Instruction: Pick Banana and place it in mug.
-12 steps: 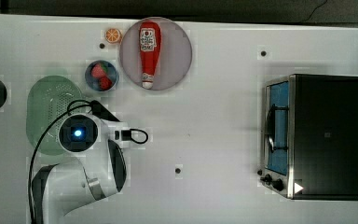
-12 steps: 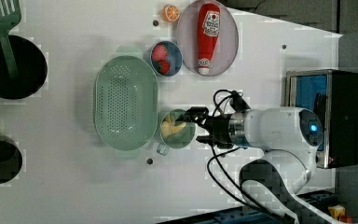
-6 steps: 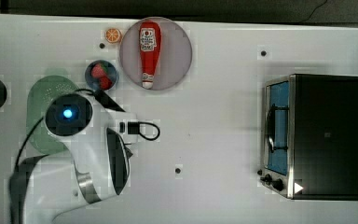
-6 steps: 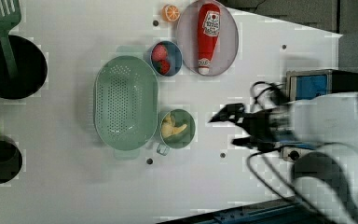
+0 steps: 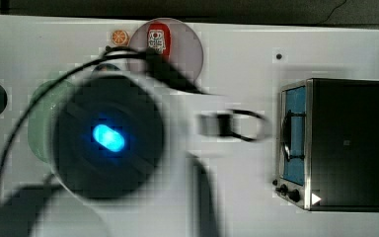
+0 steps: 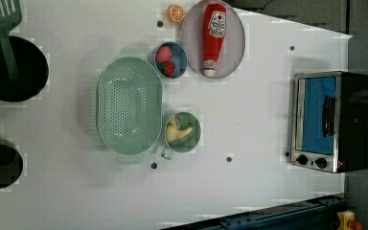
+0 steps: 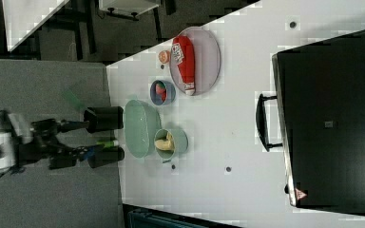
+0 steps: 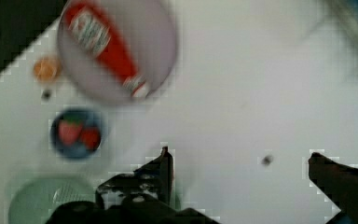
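Pulled away from the mug (image 6: 183,132) since the earlier frames, the Franka arm now looms close and blurred beneath the top view's camera, its blue-lit housing (image 5: 108,138) covering the colander (image 5: 38,123) at the top view's left. The left view, where the gripper hovered just beside the mug a moment ago, now has the white table (image 6: 249,124) open around it. The gripper (image 8: 240,161) hangs empty in the wrist view, its two dark fingers (image 8: 161,170) spread wide apart over bare tabletop.

The banana (image 6: 178,132) lies curled inside the pale mint-green mug, which stands touching the rim of the big perforated green colander (image 6: 129,105) on the left view's right side of it; the mug's small handle points toward the left view's bottom. The right view shows the same yellow fruit (image 7: 164,142) resting in the cup.

A dark-blue bowl of strawberries (image 6: 170,59) sits just beyond the colander, next to a grey plate (image 6: 235,48) carrying a red ketchup bottle (image 6: 213,36), with an orange slice (image 6: 176,13) beside the plate. A toaster oven (image 6: 330,120) with a blue door stands well apart at the left view's right. A black pan holding a green spatula (image 6: 2,28) sits at the left view's left edge.
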Controlling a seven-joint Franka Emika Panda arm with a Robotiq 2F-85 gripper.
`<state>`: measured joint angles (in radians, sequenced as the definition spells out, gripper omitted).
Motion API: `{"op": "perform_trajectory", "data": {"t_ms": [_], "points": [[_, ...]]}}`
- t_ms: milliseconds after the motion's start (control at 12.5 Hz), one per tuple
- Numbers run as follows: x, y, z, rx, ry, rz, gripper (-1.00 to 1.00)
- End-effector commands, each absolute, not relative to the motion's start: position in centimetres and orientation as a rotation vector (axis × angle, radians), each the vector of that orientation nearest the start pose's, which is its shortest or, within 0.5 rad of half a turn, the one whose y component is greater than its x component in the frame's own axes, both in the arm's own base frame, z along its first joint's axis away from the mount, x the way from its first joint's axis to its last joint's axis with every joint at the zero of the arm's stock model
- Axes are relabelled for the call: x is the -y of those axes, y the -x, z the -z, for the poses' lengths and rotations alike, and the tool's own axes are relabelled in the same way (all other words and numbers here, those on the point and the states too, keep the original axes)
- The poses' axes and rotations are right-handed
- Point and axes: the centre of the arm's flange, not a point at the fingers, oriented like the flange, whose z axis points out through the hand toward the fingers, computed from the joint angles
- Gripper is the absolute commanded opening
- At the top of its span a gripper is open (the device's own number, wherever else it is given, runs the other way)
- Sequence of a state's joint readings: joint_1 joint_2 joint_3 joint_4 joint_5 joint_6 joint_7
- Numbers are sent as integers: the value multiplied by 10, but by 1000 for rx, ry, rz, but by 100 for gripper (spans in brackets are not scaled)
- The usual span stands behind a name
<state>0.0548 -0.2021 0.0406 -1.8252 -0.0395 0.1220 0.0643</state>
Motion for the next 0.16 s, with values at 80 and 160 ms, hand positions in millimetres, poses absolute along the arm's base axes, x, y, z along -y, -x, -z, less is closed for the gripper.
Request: {"op": "perform_trajectory", "data": {"t_ms": [80,160], "points": [[30,-499,-615,-1205,2931,20,100],[38,-498,-613,-1228,2922,3,100]]}}
